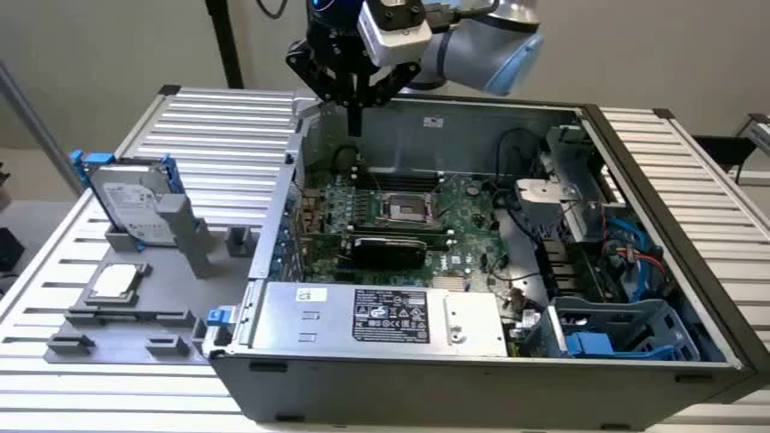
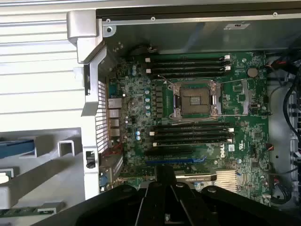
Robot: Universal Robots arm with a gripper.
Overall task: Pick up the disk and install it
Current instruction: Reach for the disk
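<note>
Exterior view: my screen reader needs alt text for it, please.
A robot arm's gripper hangs over an open computer case, above its green motherboard. The blue-framed disk leans untouched in a grey holder outside the case, on the exterior view's left.

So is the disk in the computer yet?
Not yet. Nothing looks done: the disk stands in its grey holder outside the computer case. The gripper hangs above the case, shut and empty. Picking it up and putting it in are both left.
</note>
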